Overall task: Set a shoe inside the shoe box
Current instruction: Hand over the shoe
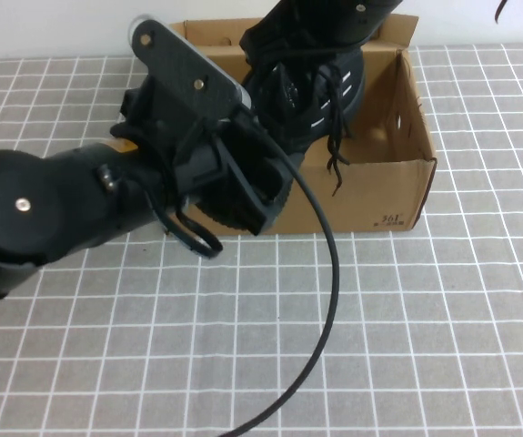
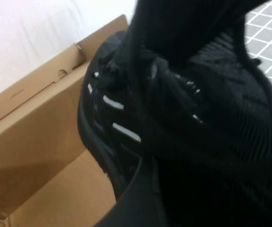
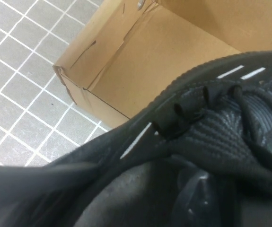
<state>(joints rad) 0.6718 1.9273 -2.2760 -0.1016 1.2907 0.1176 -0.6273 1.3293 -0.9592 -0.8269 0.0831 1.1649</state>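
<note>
- White grid-lined table — carries the shoe box.
- Right claw — clenched on the shoe, above the box.
- Left claw — released, beside the shoe.

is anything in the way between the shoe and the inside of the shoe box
Nothing visible blocks it. The shoe hangs tilted over the open shoe box, whose floor shows bare. The right gripper holds it from above; the left gripper sits open at the box's near-left side.
</note>
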